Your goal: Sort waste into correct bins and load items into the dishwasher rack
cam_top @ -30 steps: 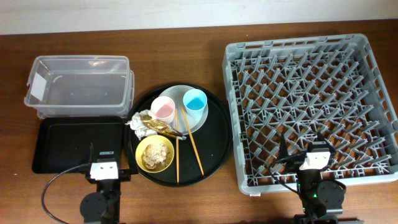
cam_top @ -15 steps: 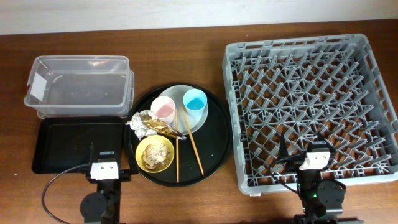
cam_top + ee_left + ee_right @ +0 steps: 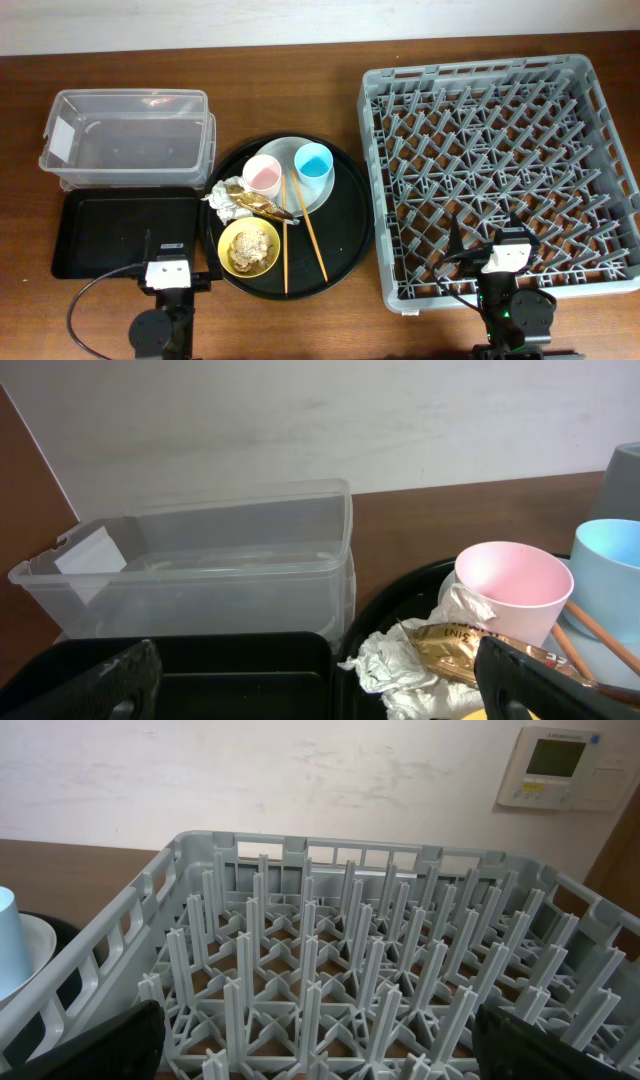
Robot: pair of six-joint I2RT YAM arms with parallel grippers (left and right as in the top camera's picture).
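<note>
On the round black tray, a pink cup (image 3: 262,177) and a light-blue cup (image 3: 313,162) stand on the pale plate (image 3: 290,150). Beside them lie a white napkin (image 3: 224,203), a gold wrapper (image 3: 258,203), two chopsticks (image 3: 313,235) and a yellow bowl (image 3: 249,247) holding beige scraps. The clear tub (image 3: 128,137) and the black rectangular tray (image 3: 110,233) are at the left, and the grey rack (image 3: 500,170) at the right. My left gripper (image 3: 170,255) is open and empty over the black tray's front edge (image 3: 320,695). My right gripper (image 3: 487,245) is open and empty over the rack's front edge (image 3: 320,1050).
The large round black tray (image 3: 345,235) sits between the bins and the rack. The left wrist view shows the napkin (image 3: 400,665), wrapper (image 3: 455,650) and pink cup (image 3: 512,585) close ahead to the right. A wall runs behind the table.
</note>
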